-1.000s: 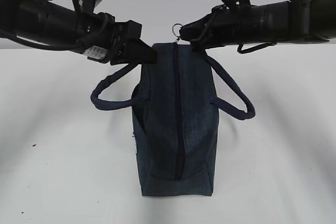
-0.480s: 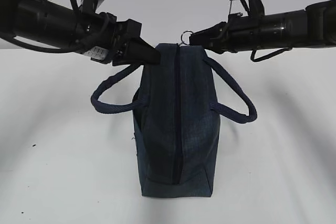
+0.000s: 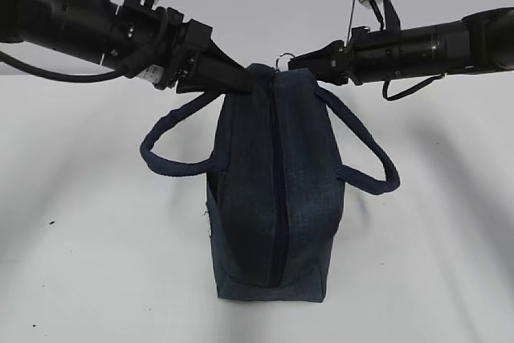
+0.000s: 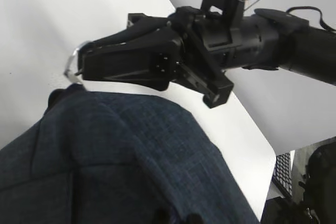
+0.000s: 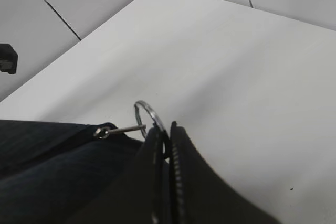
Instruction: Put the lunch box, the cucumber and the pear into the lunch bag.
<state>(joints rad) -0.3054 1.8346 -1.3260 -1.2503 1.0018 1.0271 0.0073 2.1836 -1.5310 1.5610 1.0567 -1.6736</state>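
Note:
The dark navy lunch bag [image 3: 273, 198] stands on end on the white table, its closed zipper running vertically down the middle. My left gripper [image 3: 241, 79] is shut on the fabric at the bag's top left corner; in the left wrist view the fabric [image 4: 115, 161] fills the lower frame up to my gripper [image 4: 176, 217]. My right gripper [image 3: 295, 63] is shut on the silver ring pull [image 3: 285, 60] at the bag's top. The right wrist view shows the ring [image 5: 148, 115] pinched at that gripper's tips [image 5: 167, 129]. The lunch box, the cucumber and the pear are out of view.
Two padded loop handles hang out from the bag, one to the left [image 3: 173, 158] and one to the right [image 3: 369, 166]. The white table [image 3: 96, 263] spreads around the bag. Its far edge [image 5: 105, 19] shows in the right wrist view.
The right gripper has carried the ring pull a little right and down, its arm levelling out. The left arm has pushed slightly toward the bag, and the bag's top has shifted right.

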